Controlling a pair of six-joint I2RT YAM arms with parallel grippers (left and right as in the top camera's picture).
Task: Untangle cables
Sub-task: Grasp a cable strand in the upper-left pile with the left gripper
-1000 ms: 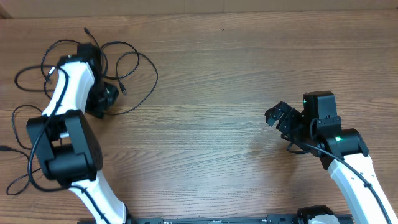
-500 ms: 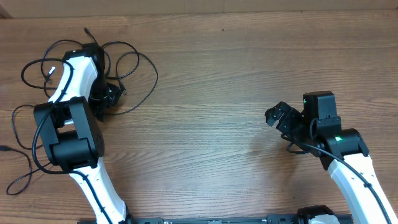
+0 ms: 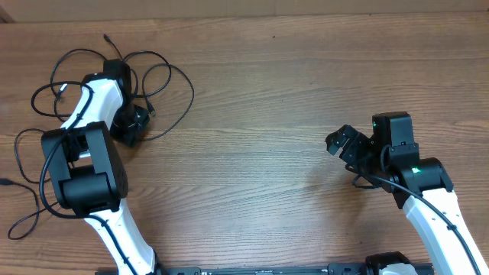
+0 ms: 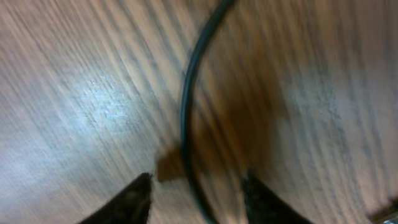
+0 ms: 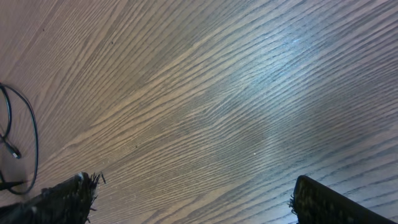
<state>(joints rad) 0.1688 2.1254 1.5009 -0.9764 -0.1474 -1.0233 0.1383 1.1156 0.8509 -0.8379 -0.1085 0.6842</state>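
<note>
The cables (image 3: 192, 93) lie as thin black loops at the table's far left, spread around my left arm. One plug end (image 3: 105, 36) points toward the far edge. My left gripper (image 3: 130, 122) is low over the loops. In the left wrist view a single black cable (image 4: 185, 112) runs between the left gripper's (image 4: 199, 202) two fingertips, with wood showing on both sides of it; the jaws stand apart. My right gripper (image 3: 336, 141) hovers open over bare wood at the right, nothing between its fingers (image 5: 62, 196). Part of a cable (image 5: 32, 137) shows at the right wrist view's left edge.
More of the thin black cables trail along the table's left edge. The wooden table (image 3: 260, 107) stretches between the two arms. Its far edge (image 3: 244, 13) runs along the top.
The left wrist has shifted slightly over the loops, and the loops at the far left have kept their shape. The right arm has not moved.
</note>
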